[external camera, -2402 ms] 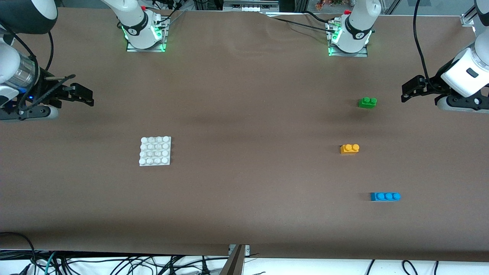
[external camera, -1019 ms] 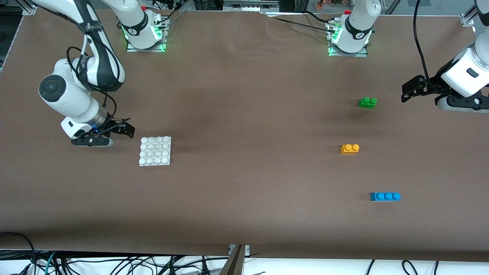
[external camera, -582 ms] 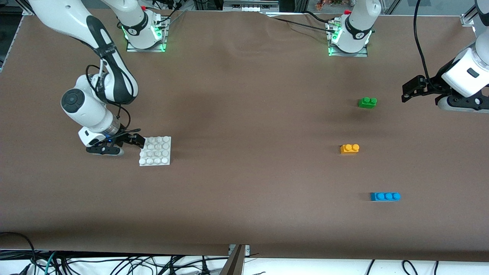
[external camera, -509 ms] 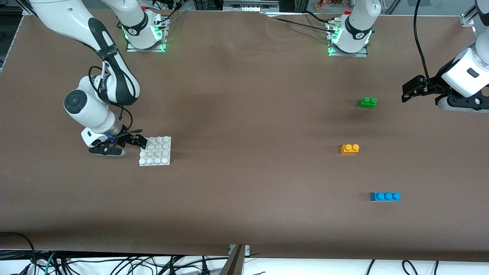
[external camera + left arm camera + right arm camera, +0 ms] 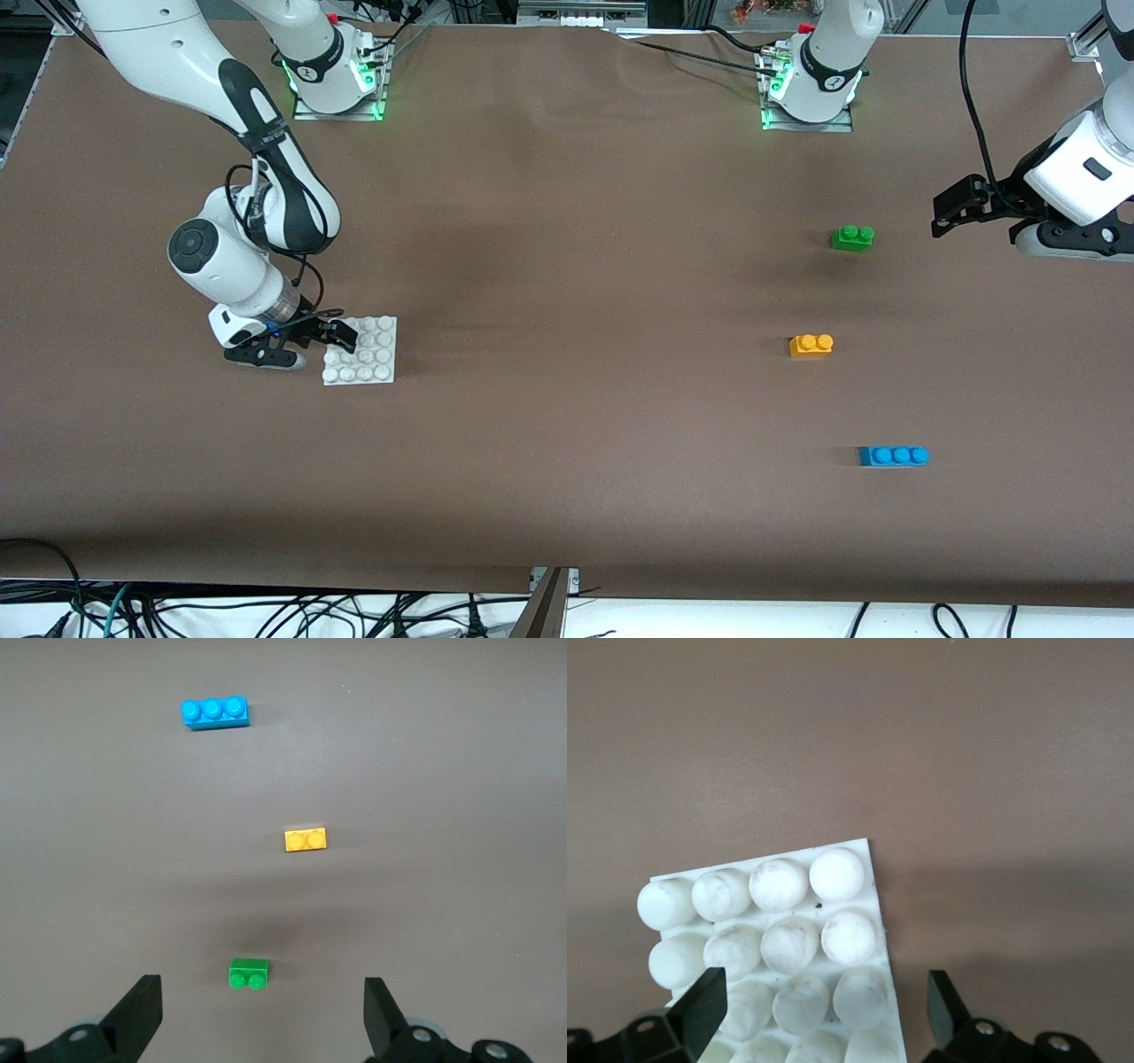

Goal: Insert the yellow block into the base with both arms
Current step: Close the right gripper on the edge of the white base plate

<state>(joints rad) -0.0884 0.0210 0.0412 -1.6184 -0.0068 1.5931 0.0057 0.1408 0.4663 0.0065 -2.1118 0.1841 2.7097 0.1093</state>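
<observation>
**A:** Where is the right gripper [image 5: 341, 335]?

**B:** It sits low over the edge of the base [image 5: 370, 361], at the right arm's end of the table. Its fingers are spread wide, with the white studs between them, and it holds nothing.

**A:** And the left gripper [image 5: 946, 213]?

**B:** It waits up high with its fingers wide apart, holding nothing. The green brick [image 5: 852, 237] is near it. The yellow block [image 5: 811, 345] lies on the table past the green one, then the blue brick [image 5: 893, 455]. The yellow block is well apart from the base.
</observation>
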